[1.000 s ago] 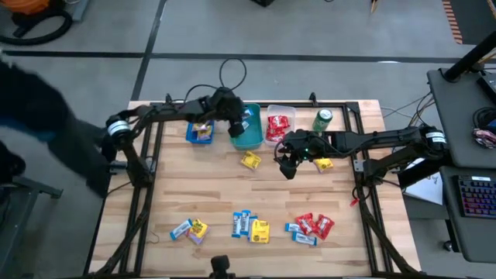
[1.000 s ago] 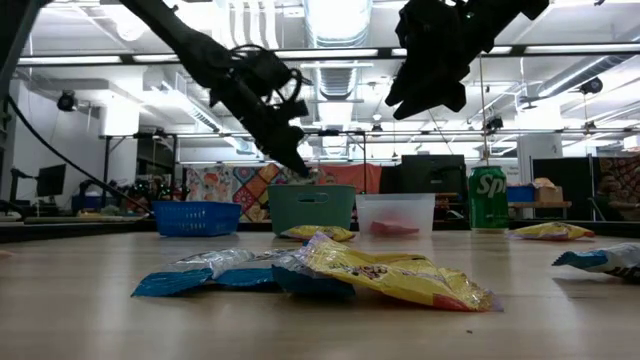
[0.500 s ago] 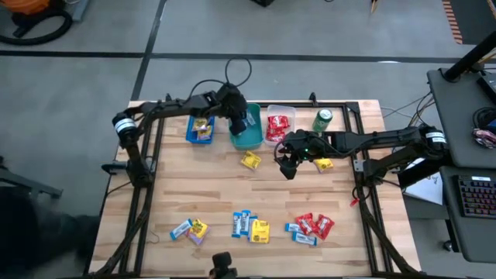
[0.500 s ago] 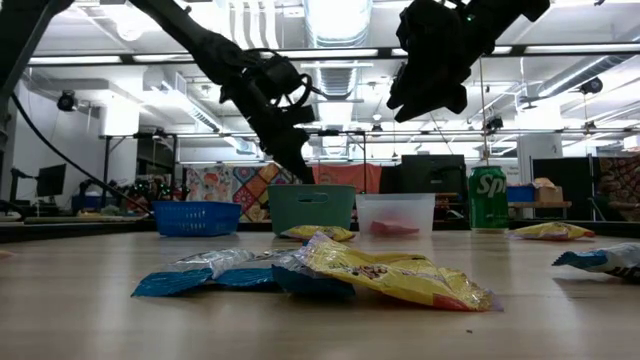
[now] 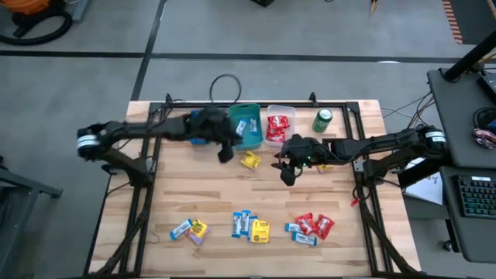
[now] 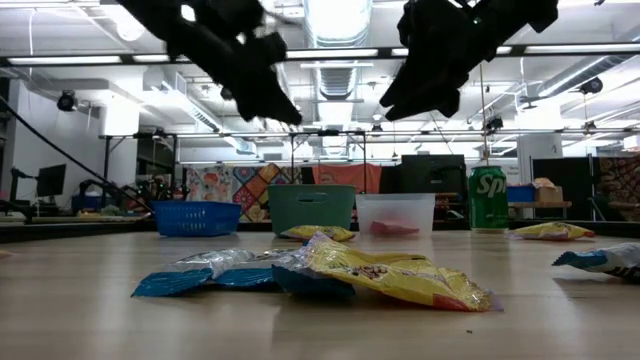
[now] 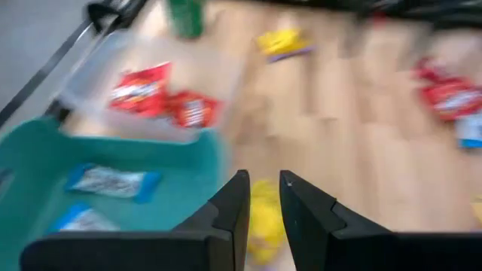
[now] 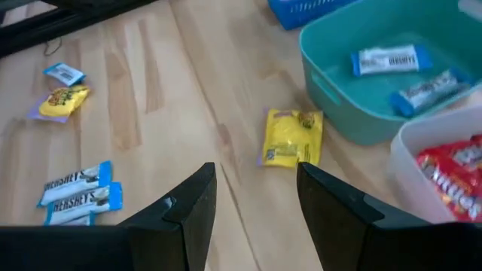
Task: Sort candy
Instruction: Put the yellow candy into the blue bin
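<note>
1. Risk: both grippers sit near the same yellow packet (image 5: 249,160), which lies on the table (image 5: 232,194) just in front of the teal bin (image 5: 246,133) by the far edge. If both arms go for it, collision or a knocked packet is likely.
2. Risk: that packet is flat on the wood and close to the bin wall. A descent off-centre could push it under the bin rim or slide it instead of pinching it.
3. Risk: mixed piles near the front edge, e.g. blue/yellow group (image 5: 250,226) and red group (image 5: 312,225), overlap. A pinch there may lift two colours at once, giving a wrong drop.
4. Left gripper (image 7: 260,202): fingers a narrow gap apart, nothing between them, touching nothing. Hangs above the table just in front of the teal bin, yellow packet showing below the gap.
5. Right gripper (image 8: 251,192): fingers well apart, empty, no contact. Hovers above the table right of the yellow packet, mid-depth.
6. Sorted so far: blue packets (image 8: 384,59) in teal bin, red packets (image 5: 277,126) in clear bin (image 5: 280,109), blue basket (image 6: 196,217) at far-left.
</note>
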Controlling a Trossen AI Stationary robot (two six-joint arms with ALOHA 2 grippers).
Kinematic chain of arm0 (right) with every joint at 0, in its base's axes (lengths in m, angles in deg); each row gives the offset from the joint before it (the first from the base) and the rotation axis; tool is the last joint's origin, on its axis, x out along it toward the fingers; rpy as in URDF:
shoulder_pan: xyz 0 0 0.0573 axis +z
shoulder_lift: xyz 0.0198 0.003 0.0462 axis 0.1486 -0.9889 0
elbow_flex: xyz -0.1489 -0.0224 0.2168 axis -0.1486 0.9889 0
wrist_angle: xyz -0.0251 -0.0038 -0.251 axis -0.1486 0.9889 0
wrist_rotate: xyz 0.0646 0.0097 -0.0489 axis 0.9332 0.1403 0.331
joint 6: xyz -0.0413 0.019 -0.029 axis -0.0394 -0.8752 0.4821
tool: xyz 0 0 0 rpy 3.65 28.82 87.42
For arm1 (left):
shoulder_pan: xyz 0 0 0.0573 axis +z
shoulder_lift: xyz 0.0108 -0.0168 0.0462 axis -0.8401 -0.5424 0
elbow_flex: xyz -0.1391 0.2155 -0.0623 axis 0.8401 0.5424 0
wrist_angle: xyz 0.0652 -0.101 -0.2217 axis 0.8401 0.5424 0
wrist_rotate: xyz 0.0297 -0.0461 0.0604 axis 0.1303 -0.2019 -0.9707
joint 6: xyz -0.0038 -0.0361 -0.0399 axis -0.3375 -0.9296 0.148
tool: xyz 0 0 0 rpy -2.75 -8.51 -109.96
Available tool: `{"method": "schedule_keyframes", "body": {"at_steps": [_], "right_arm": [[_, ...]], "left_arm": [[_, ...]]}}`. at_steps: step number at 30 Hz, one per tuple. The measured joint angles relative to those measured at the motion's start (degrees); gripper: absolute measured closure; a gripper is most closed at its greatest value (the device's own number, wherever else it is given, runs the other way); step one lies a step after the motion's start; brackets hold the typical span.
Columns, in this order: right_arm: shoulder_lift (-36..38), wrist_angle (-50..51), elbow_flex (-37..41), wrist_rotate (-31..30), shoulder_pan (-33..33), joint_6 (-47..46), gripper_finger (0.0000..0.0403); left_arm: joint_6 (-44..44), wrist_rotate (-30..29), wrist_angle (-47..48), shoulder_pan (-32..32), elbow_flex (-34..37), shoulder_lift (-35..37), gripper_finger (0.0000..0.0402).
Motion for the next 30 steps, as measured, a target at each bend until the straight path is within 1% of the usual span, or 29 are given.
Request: {"method": "schedule_keyframes", "body": {"at_steps": [2,7,11,13,15,17,25,28,30], "right_arm": [[0.0,0.9,0.0,-0.2,0.6,-2.9,0.0227],[0.0,1.0,0.1,-0.1,3.7,-8.3,0.0227],[0.0,2.9,0.1,0.8,6.1,-16.0,0.0227],[0.0,5.2,0.1,2.7,7.0,-21.0,0.0227],[-0.1,8.0,0.1,4.4,8.0,-25.7,0.0227],[-0.3,11.8,0.1,4.8,8.9,-30.0,0.0227],[-1.9,33.9,0.1,4.7,9.5,-44.2,0.0227],[-2.5,40.7,0.1,3.0,9.5,-47.3,0.0227],[-2.7,44.0,0.1,0.4,9.5,-49.0,0.0227]], "left_arm": [[-2.5,-1.7,-2.8,-3.7,4.2,4.1,0.0346],[-8.3,-8.2,-9.6,-12.2,14.3,12.8,0.0347],[-14.4,-10.1,-11.0,-17.7,20.0,17.6,0.0347],[-16.8,-10.3,-11.6,-19.6,22.1,19.1,0.0347],[-18.3,-10.3,-13.0,-21.0,23.8,19.9,0.0347],[-18.9,-10.3,-14.0,-21.7,24.6,20.1,0.0347],[-18.4,-10.4,-17.3,-22.0,24.7,18.1,0.0347],[-18.0,-10.4,-17.3,-22.0,24.5,17.4,0.0347],[-17.6,-10.4,-18.1,-22.0,24.3,16.9,0.0347]]}}
